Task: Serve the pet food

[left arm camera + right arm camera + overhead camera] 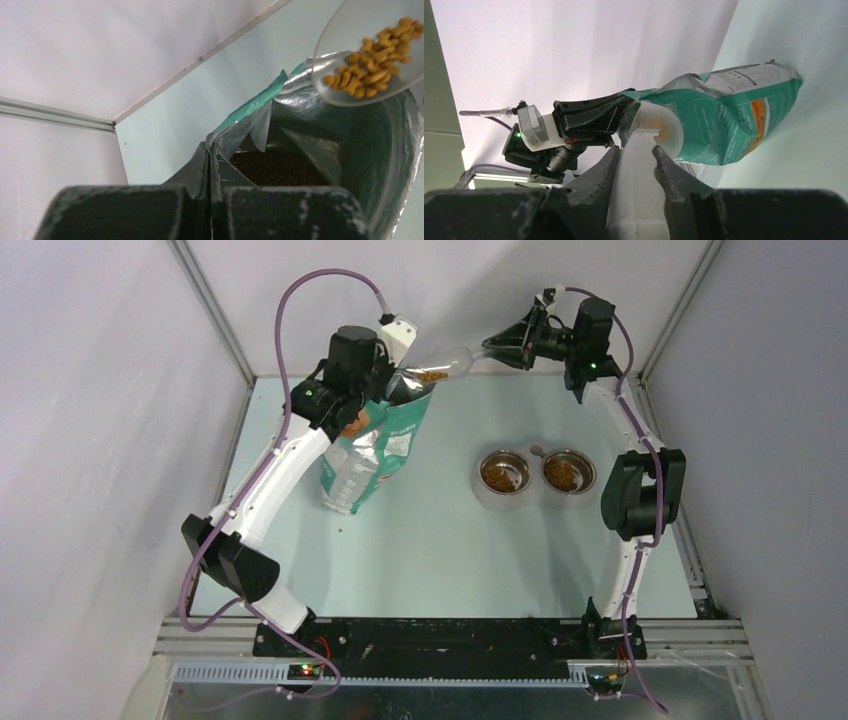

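A clear plastic scoop (455, 365) carries a small heap of pet food (432, 375) just over the open mouth of the teal-green bag (375, 450). My right gripper (500, 345) is shut on the scoop's white handle (639, 165), one finger on each side. My left gripper (210, 150) is shut on the bag's torn rim and holds the mouth open. In the left wrist view the loaded scoop (372, 75) hangs at the upper right, and more dark kibble (275, 167) lies deep inside the bag.
Two steel bowls (481, 473) (590, 472), each holding kibble, stand side by side in a pale stand (535, 500) right of the bag. A stray pellet (345, 530) lies by the bag's base. Enclosure walls rise at the back and both sides.
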